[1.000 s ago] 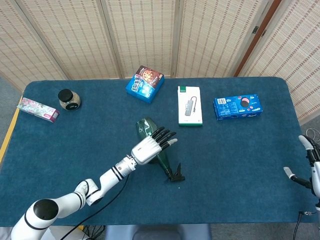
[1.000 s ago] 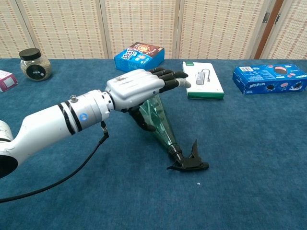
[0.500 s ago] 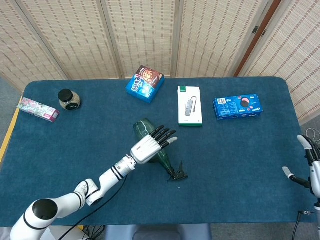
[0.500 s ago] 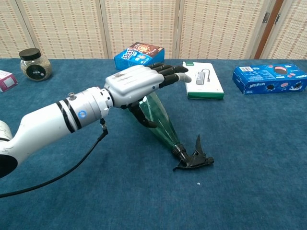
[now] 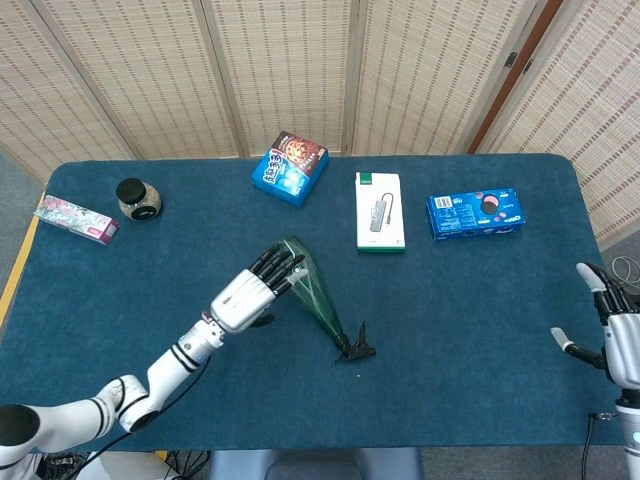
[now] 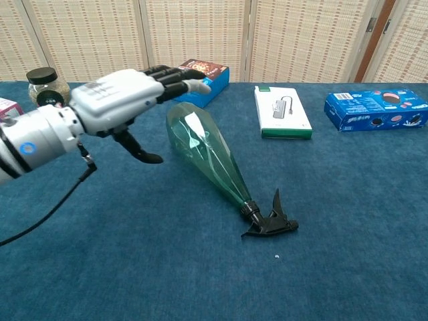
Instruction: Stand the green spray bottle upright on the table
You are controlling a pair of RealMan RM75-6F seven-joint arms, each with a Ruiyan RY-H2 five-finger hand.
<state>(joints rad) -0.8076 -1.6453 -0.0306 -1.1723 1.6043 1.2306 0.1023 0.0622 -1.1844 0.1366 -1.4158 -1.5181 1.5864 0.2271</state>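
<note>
Here the green spray bottle [image 5: 313, 289] lies flat — black trigger head [image 6: 270, 220] toward the table's near edge

No text can be read. The boxes [image 5: 291, 166] carry printing. It is too small to make out.

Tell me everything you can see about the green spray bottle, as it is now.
The green spray bottle is translucent green plastic, cone-shaped, with a black trigger nozzle. It lies on its side on the blue table, wide base toward the far side, nozzle toward the near edge. The left hand hovers beside its base, fingers spread, not gripping it.
</note>
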